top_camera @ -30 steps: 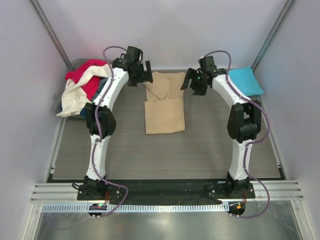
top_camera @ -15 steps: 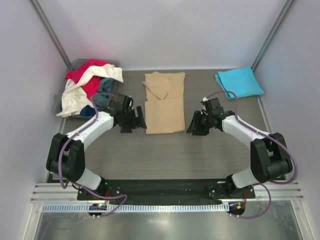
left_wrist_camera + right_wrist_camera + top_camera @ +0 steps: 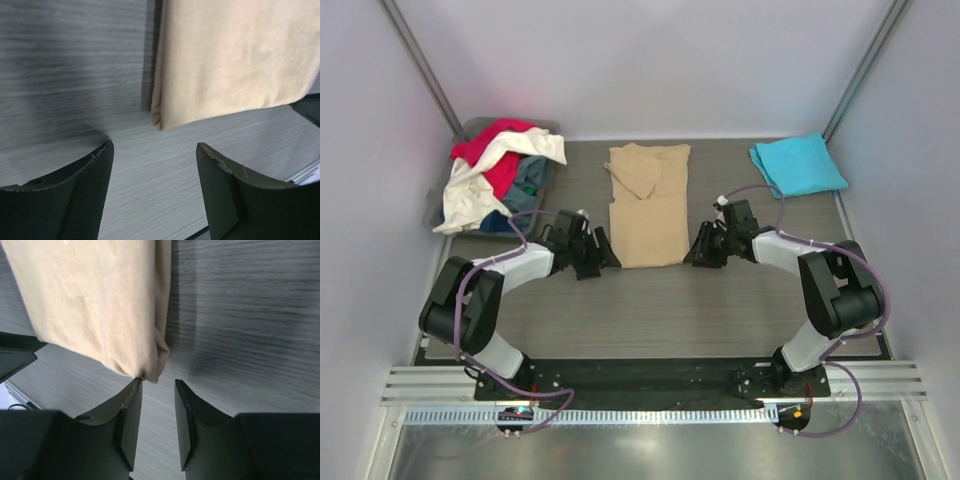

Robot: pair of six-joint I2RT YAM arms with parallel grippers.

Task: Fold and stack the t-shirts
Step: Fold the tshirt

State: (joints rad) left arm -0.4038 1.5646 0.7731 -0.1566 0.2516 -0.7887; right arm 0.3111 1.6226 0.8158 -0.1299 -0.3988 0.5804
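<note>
No legible text — none anywhere

The tan t-shirt [image 3: 225, 60] runs past the top edge in both wrist views, its upper part unseen there. The grey bin [image 3: 472, 124] lies mostly buried beneath heaped t-shirts [image 3: 470, 195].

The desk [image 3: 650, 310] had a grey wood-grain top with fine streaks, evenly lit, with only soft shadows on it. Behind its far edge rose a plain pale back wall [image 3: 650, 70], and matching side walls [image 3: 355, 260] closed in the desk's two flanks. Two slim grey metal posts [image 3: 420, 70] slanted up from the desk's far corners. Along its near edge ran a black base plate [image 3: 650, 378], silver aluminium rails [image 3: 425, 385], a white slotted strip [image 3: 650, 416] and, nearest, a shiny steel sheet [image 3: 650, 455].
</note>
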